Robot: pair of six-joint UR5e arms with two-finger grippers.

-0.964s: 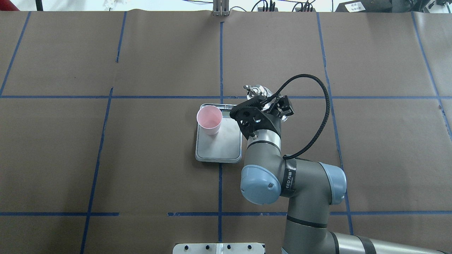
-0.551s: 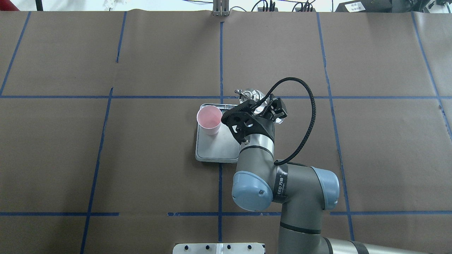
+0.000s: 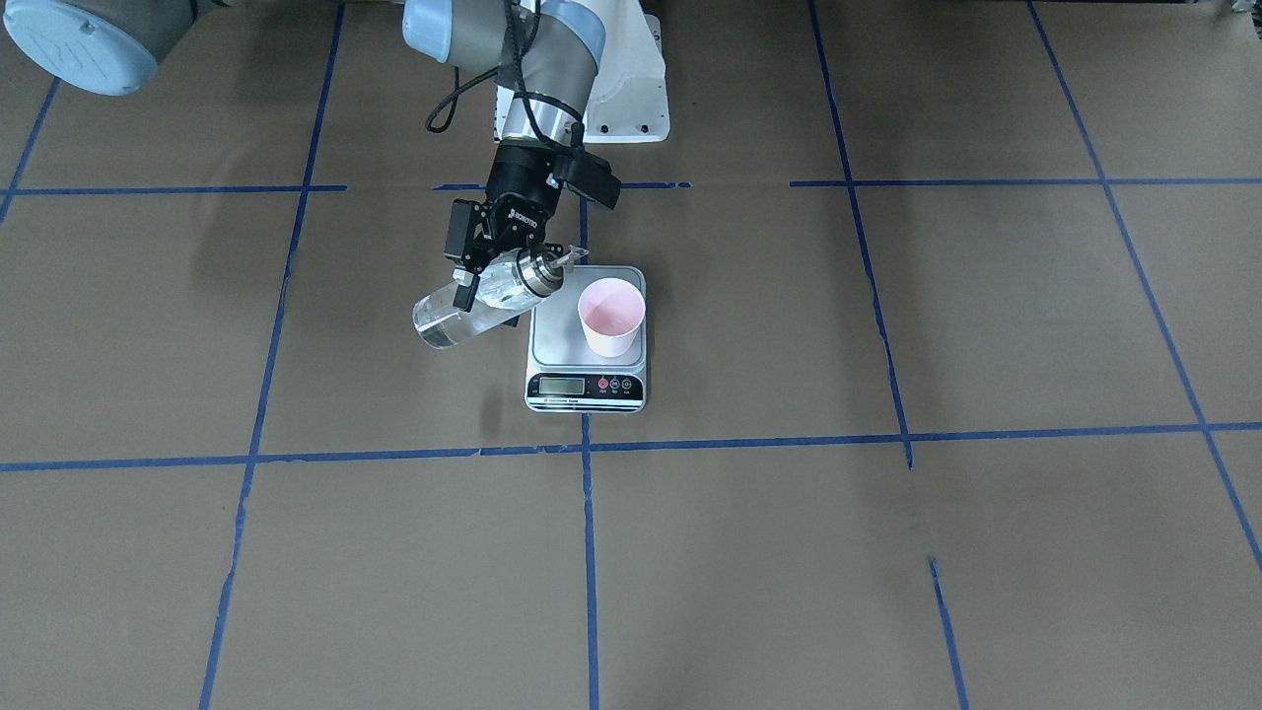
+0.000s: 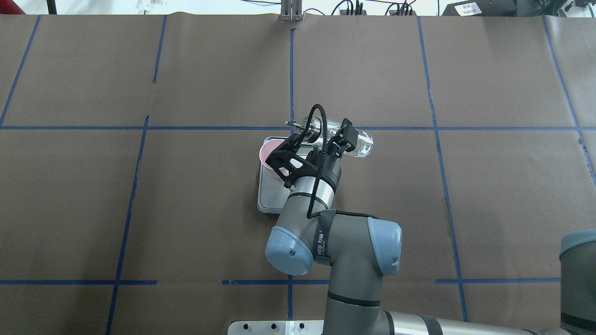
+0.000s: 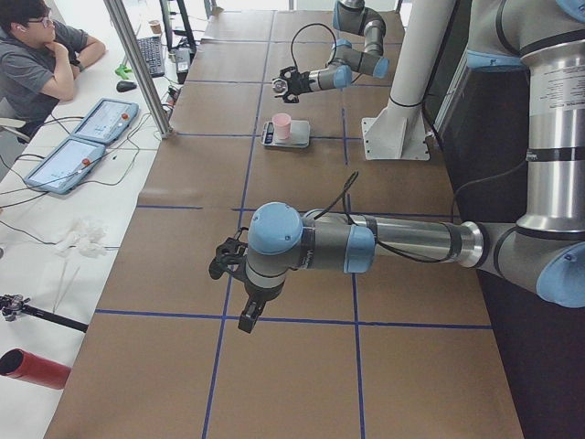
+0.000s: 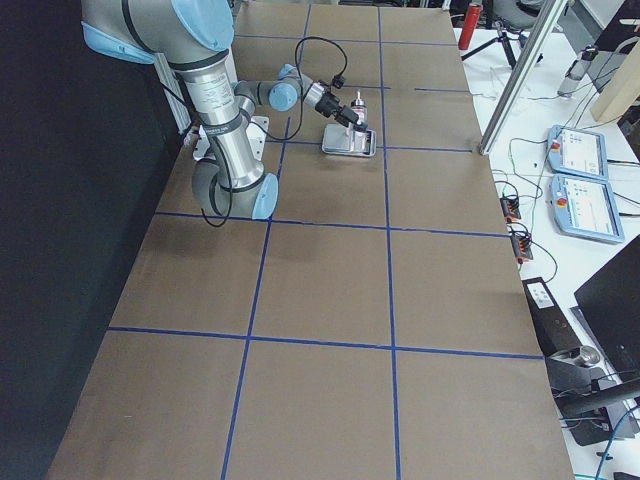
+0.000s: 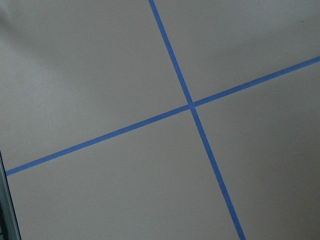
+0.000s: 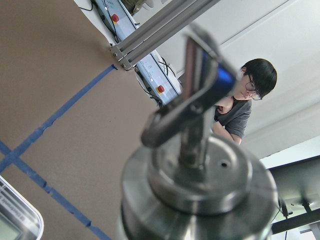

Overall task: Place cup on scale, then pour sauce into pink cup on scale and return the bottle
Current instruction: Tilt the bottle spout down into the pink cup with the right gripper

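One bottle (image 3: 446,319), tilted, clamped in right gripper (image 3: 489,280)

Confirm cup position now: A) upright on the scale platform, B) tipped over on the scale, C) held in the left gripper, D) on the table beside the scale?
A: the cup stands upright on the platform of the scale, while the right gripper holds the tilted bottle beside it.

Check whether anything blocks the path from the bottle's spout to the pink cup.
Nothing visible does. The right gripper holds the bottle tilted, its spout aimed toward the cup; only bare platform of the scale lies between them.
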